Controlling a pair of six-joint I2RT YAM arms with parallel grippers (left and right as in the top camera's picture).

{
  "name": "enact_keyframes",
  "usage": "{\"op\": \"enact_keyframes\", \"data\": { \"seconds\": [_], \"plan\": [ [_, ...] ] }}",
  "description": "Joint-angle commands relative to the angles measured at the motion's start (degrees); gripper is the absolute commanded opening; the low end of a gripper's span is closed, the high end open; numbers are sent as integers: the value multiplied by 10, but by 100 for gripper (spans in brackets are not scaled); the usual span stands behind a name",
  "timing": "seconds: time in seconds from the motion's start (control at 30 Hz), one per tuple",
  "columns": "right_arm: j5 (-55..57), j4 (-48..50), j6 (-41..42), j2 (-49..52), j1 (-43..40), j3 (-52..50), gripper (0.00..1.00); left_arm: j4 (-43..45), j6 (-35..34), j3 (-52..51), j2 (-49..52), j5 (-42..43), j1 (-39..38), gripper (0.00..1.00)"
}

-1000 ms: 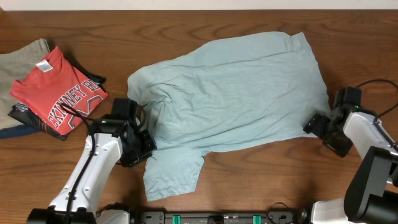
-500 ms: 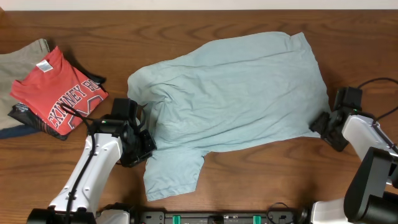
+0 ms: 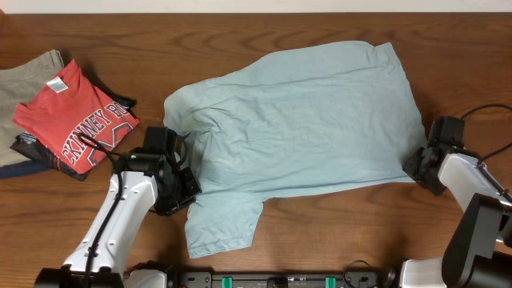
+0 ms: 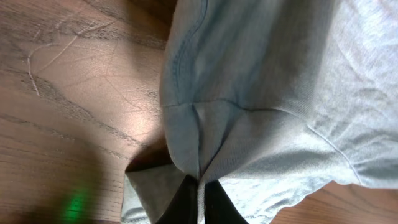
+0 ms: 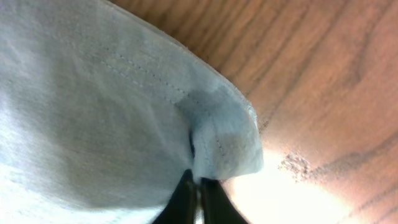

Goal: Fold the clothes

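The light-blue shirt (image 3: 304,120) lies spread over the middle of the table (image 3: 240,28). It reaches from the upper right of the overhead frame down to a flap at the lower middle, and it is wrinkled near its left end.

The left gripper (image 3: 182,188) sits at the lower left edge of the shirt. From above its fingers are hidden by its own body. The left wrist view shows them: two dark fingers (image 4: 180,204) at the bottom of the frame, pressed together on a pinch of the cloth where a seam runs down.

The right gripper (image 3: 419,164) is at the right edge of the shirt. Only the right wrist view shows its grip: the fingers (image 5: 181,200) are closed on the stitched hem, and the cloth bunches into a small fold just above them, with bare wood beside it.

At the left of the overhead frame a folded red T-shirt (image 3: 76,120) with white letters lies on a beige garment (image 3: 28,76), well apart from the blue one.
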Motion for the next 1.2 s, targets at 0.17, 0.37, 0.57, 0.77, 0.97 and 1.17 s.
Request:
{"op": "enact_keyframes", "data": {
  "seconds": [0.17,0.37,0.57,0.77,0.97,1.17],
  "plan": [
    [-7,-87,-1,-4,-64,18,1,-6,25,9,-2,0,3,6],
    [-33,-156,-3,-73,-147,24,1,-70,53,9,-2,17,3,6],
    [-102,-180,-51,-171,-213,24,1,-108,95,9,-11,80,3,6],
    [-108,-201,-71,-219,-217,24,1,-124,107,14,-50,102,3,6],
    [-108,-222,-71,-226,-217,24,1,-134,113,33,-130,102,3,6],
    [-117,-238,-76,-226,-217,43,1,-126,113,54,-219,102,3,6]
  ]
}}
